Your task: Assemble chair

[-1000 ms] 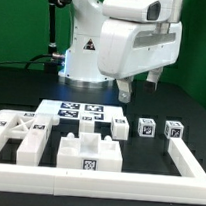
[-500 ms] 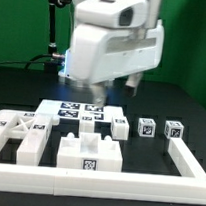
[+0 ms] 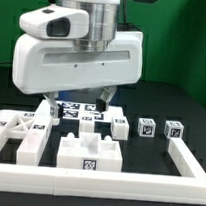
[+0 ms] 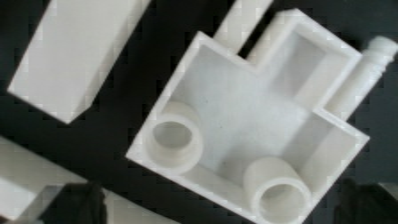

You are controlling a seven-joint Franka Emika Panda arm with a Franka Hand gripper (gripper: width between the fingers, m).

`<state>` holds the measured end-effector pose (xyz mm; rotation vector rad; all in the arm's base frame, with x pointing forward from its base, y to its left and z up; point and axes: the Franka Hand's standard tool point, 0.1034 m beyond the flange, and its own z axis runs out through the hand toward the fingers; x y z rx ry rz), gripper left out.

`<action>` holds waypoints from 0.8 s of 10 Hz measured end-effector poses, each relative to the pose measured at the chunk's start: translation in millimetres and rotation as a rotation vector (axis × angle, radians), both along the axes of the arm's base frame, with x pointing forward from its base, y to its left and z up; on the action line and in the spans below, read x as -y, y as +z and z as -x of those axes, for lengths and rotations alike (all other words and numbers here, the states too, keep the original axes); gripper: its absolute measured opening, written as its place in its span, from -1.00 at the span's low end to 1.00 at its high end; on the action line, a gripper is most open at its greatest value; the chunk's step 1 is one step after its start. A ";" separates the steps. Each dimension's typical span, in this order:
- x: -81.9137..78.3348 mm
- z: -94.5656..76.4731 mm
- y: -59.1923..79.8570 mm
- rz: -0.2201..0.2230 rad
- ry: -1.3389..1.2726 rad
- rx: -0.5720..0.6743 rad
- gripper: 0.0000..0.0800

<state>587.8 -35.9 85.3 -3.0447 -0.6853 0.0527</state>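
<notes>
White plastic notched piece [image 3: 87, 153], lying just camera-side of marker board [image 3: 78, 112]: gripper [image 3: 79, 101] hangs over piece, jaws spread wide; advise squaring jaws across piece before descending.

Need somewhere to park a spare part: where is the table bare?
Bare table lies between the notched piece, the two cubes and the border rail; more behind those cubes. Crowded on the exterior view's left, around the frame piece and marker board.
</notes>
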 end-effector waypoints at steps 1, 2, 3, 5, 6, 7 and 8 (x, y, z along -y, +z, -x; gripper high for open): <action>-0.6 0.1 -0.2 0.001 -0.060 -0.001 0.62; -0.7 1.0 -2.6 -0.002 -0.110 -0.006 0.62; 2.0 4.6 -14.0 -0.006 -0.258 -0.026 0.62; -1.9 11.5 -31.2 -0.012 -0.351 -0.047 0.62; -2.2 12.3 -37.9 -0.013 -0.353 -0.041 0.62; -0.1 13.0 -45.4 -0.012 -0.347 -0.039 0.62; 4.0 12.5 -52.0 -0.011 -0.337 -0.030 0.62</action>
